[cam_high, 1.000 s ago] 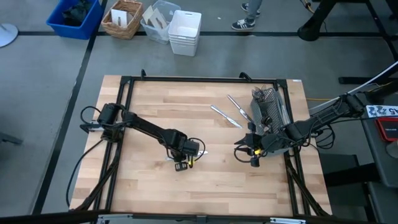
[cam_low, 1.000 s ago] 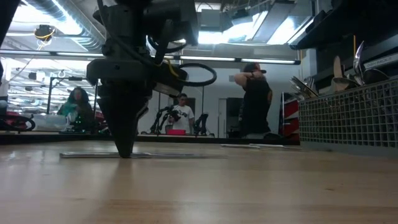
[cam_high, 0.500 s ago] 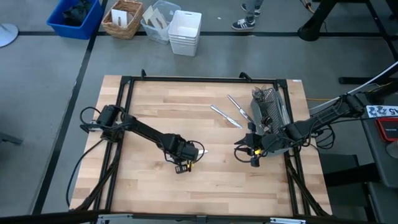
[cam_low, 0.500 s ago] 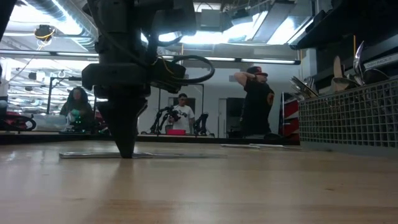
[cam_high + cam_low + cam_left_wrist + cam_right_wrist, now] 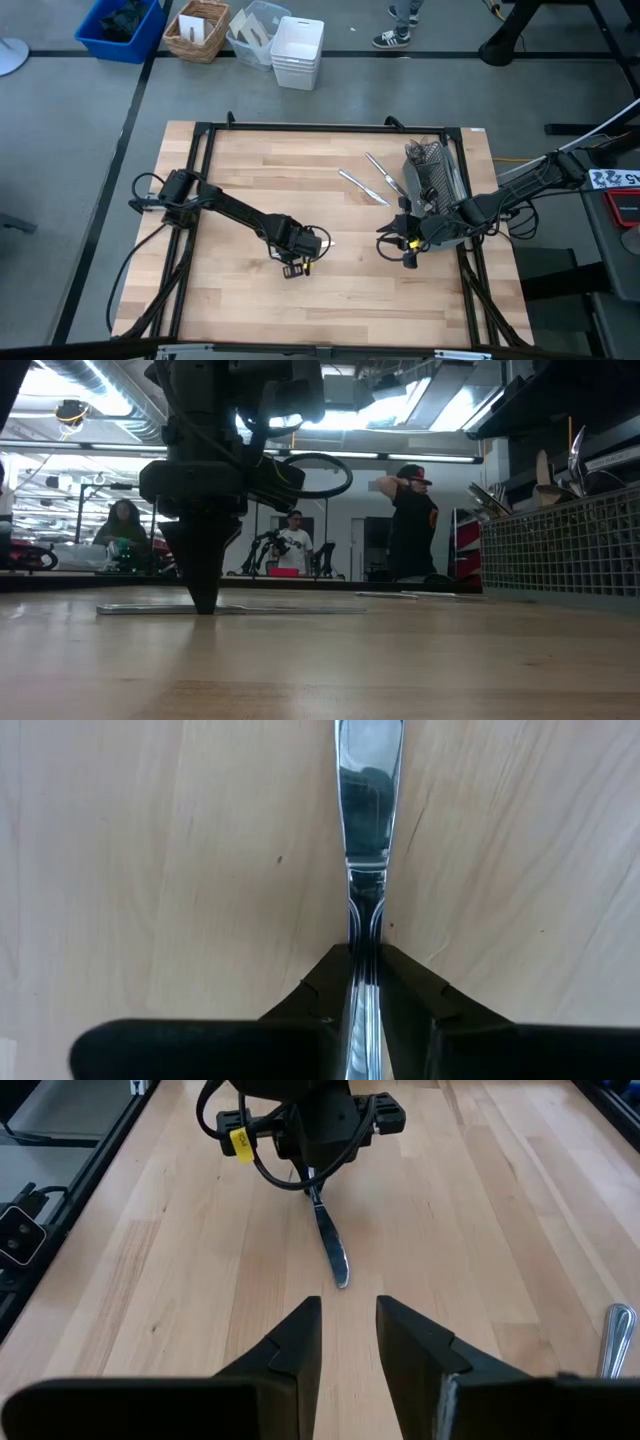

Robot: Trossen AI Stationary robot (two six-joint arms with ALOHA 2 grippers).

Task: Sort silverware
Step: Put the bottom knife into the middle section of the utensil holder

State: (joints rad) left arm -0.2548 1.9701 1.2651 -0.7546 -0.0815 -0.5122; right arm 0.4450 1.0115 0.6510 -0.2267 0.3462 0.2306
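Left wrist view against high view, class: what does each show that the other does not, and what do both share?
Only the left wrist view shows the left pincer shut on the table knife, its fingers pressed against the handle. Only the high view shows the right pincer waiting beside the mesh caddy and two loose utensils near it. Both show the left pincer down at the bare wooden table.
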